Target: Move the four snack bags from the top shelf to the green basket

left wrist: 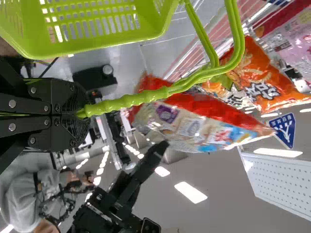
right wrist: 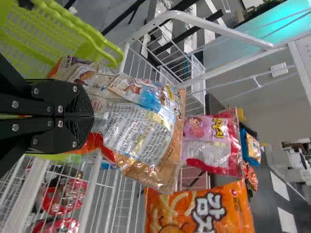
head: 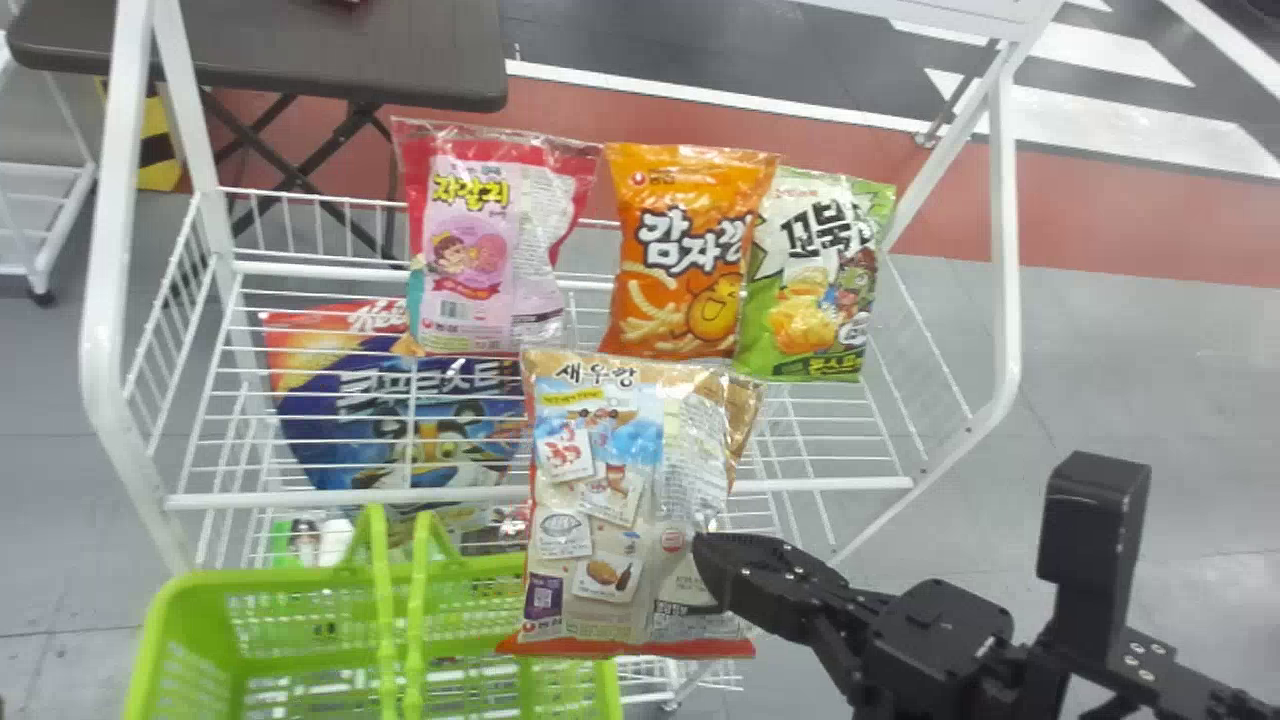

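By the green plastic basket (head: pixel 290 577), my right gripper (right wrist: pixel 92 115) is closed on a beige-blue foil bag (head: pixel 615 500), my left gripper (left wrist: pixel 86 111) on the green handles (left wrist: pixel 141 98); beyond the basket, pink, orange and green foil bags (head: pixel 670 290) wait, seemingly none delivered

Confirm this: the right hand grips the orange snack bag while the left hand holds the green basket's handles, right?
Not quite: the head view shows the right hand gripping the beige snack bag, not the orange one. The left hand holds the green basket's handles.
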Controlling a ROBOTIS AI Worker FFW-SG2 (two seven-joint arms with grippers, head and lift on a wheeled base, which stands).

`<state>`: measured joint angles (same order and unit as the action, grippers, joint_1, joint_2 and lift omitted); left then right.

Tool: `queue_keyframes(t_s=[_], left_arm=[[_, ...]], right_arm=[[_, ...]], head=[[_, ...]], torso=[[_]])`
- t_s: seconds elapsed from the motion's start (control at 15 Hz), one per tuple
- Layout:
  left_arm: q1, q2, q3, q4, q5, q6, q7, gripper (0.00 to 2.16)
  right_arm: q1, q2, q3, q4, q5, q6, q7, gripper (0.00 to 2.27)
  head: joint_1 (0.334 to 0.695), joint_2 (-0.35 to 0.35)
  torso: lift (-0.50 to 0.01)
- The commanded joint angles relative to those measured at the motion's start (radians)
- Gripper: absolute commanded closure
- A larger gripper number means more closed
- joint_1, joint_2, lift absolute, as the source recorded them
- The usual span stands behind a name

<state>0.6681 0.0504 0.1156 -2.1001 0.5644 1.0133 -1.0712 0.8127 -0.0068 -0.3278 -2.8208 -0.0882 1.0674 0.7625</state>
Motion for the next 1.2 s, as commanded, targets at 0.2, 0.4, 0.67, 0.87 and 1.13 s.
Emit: queue_keyframes(t_s=[0.2,0.4,0.67,0.87,1.13], left_arm=[[-0.001,-0.004,-0.042,-0.017,-0.023,-0.038,0.023,1.19],[-0.001,-0.004,-0.045,-0.021,-0.023,-0.038,0.025,1.19],[-0.001,-0.006,-0.039,-0.021,-0.023,-0.038,0.022,1.19],[-0.001,-0.006,-0.031,-0.023,-0.023,-0.038,0.019,1.19],[-0.001,-0.004,-0.040,-0.043,-0.023,-0.035,0.025,1.19]], right_arm=[[0.003,0.008,-0.103,0.106,-0.062,0.027,0.054,2.04],[0.008,0.008,-0.033,0.175,-0.074,0.043,0.060,2.04],[0.023,0.008,0.078,0.254,-0.050,0.049,0.060,2.05],[0.020,0.002,0.135,0.327,-0.004,0.012,0.049,2.04],[-0.024,0.007,0.156,0.348,-0.011,0.006,0.043,0.34]], head=[[0.695,-0.350],[0.695,-0.350],[0.695,-0.350],[0.695,-0.350],[0.695,-0.347]], torso=[[0.000],[0.000],[0.000],[0.000],[0.000]])
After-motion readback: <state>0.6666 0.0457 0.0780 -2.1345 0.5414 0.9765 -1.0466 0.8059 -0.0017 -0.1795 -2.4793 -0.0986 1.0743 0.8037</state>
